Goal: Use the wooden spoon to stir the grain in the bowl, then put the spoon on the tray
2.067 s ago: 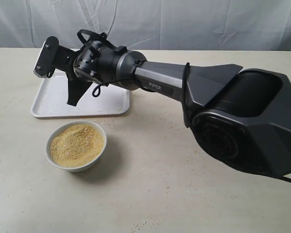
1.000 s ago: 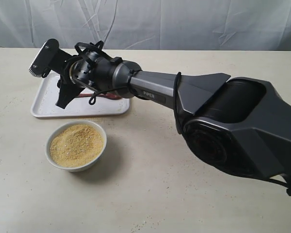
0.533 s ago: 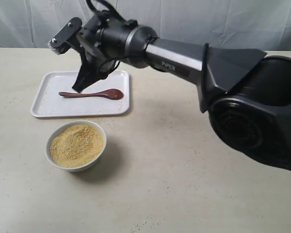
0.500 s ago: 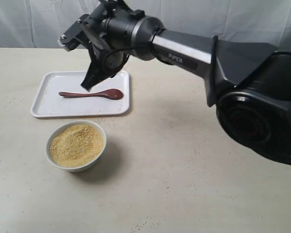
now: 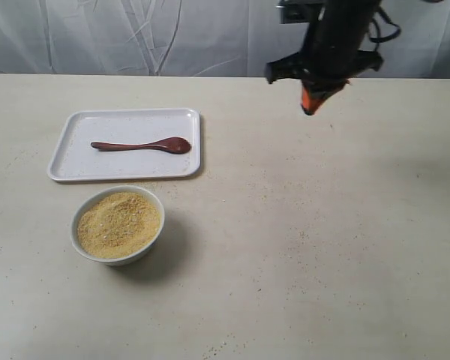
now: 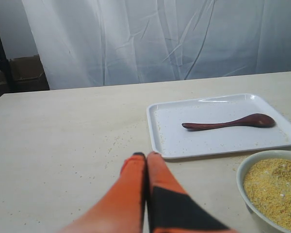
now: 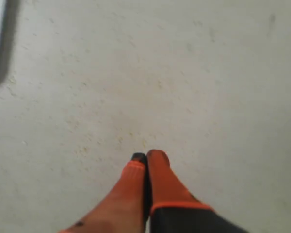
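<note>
The dark wooden spoon (image 5: 142,145) lies flat on the white tray (image 5: 75,166), its oval bowl toward the tray's right end; the left wrist view shows the same spoon (image 6: 230,122) on the tray (image 6: 165,141). Just in front of the tray stands the white bowl (image 5: 145,244), heaped with yellow-tan grain (image 5: 118,223); the bowl (image 6: 242,182) and grain (image 6: 276,187) also show in the left wrist view. My right gripper (image 5: 309,106) hangs shut and empty high over the table's far right; its fingertips (image 7: 157,158) press together. My left gripper (image 6: 146,156) is shut on nothing, short of the tray.
Loose grains are scattered on the beige table (image 5: 300,247) around the tray and bowl. A white curtain (image 5: 172,34) hangs behind the table's far edge. A cardboard box (image 6: 24,73) sits beyond the table in the left wrist view.
The right arm has let go of the spoon, which now lies on the tray, and has swung up and far to the right, with its jaws shut. Bowl and tray have not moved.
</note>
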Motion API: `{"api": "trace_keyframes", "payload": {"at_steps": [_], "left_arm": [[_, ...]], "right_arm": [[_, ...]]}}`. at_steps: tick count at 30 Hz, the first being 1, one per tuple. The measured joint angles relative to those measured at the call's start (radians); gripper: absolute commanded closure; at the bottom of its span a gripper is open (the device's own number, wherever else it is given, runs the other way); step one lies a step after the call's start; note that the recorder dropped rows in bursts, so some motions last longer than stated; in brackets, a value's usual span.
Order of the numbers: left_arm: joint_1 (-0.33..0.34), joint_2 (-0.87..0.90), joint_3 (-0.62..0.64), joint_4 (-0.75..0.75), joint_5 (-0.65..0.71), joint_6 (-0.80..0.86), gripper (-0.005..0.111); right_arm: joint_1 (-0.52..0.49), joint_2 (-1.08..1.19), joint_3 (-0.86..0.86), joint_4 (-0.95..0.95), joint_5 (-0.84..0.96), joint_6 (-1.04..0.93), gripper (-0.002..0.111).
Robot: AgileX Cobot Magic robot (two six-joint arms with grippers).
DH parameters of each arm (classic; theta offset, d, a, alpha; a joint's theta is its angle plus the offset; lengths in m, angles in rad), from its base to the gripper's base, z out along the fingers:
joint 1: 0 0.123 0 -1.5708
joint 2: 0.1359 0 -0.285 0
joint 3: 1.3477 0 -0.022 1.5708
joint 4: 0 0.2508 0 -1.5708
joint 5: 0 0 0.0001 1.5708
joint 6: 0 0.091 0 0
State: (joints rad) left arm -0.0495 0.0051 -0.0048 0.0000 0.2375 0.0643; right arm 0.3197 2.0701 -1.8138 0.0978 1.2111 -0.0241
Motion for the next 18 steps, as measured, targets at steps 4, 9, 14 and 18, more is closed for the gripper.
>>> {"api": "trace_keyframes", "payload": {"at_steps": [4, 9, 14, 18], "left_arm": [[0.0, 0.0, 0.0, 0.0, 0.0, 0.0, 0.107], [0.0, 0.0, 0.0, 0.0, 0.0, 0.0, 0.107], [0.0, 0.0, 0.0, 0.0, 0.0, 0.0, 0.107], [0.0, 0.0, 0.0, 0.0, 0.0, 0.0, 0.107]], "right_arm": [[-0.082, -0.168, 0.234, 0.0, -0.043, 0.035, 0.108], [-0.122, -0.43, 0.509, -0.038, -0.193, 0.062, 0.108], [-0.124, -0.72, 0.719, -0.07, -0.374, 0.098, 0.108], [-0.124, -0.945, 0.855, -0.079, -0.48, 0.102, 0.108]]}}
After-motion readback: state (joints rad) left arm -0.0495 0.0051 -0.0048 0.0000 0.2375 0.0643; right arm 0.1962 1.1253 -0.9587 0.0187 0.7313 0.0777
